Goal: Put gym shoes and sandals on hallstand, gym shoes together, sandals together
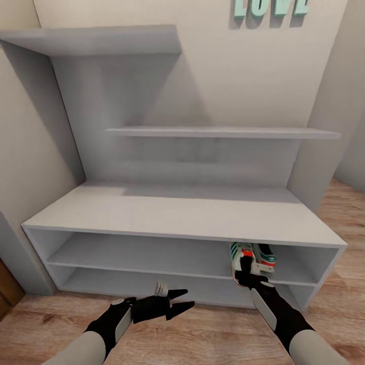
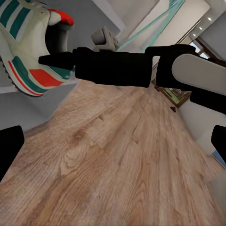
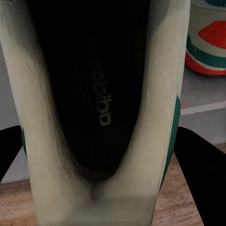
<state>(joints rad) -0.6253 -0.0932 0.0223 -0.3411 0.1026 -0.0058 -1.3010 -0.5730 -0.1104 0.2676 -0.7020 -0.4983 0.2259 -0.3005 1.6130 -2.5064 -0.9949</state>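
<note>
My right gripper (image 1: pixel 245 265) is shut on the heel end of one gym shoe (image 1: pixel 236 255), a cream sneaker with green stripes. It holds the shoe at the front edge of the hallstand's (image 1: pixel 167 213) upper low shelf, near the right end. In the right wrist view the shoe's dark insole (image 3: pixel 101 94) lies between my black fingers (image 3: pixel 200 155). The second gym shoe (image 1: pixel 267 257) (image 3: pixel 209 44) stands on that shelf just to the right. My left gripper (image 1: pixel 183 299) is open and empty above the corridor floor (image 1: pixel 203 334). The sandals are far off on the floor in the left wrist view.
The left wrist view looks along the wood floor (image 2: pixel 117 155) at the held shoe (image 2: pixel 28 42) and the right arm (image 2: pixel 122 66). A wall closes in the hallstand at the left end. Teal letters (image 1: pixel 271 7) hang on the wall above.
</note>
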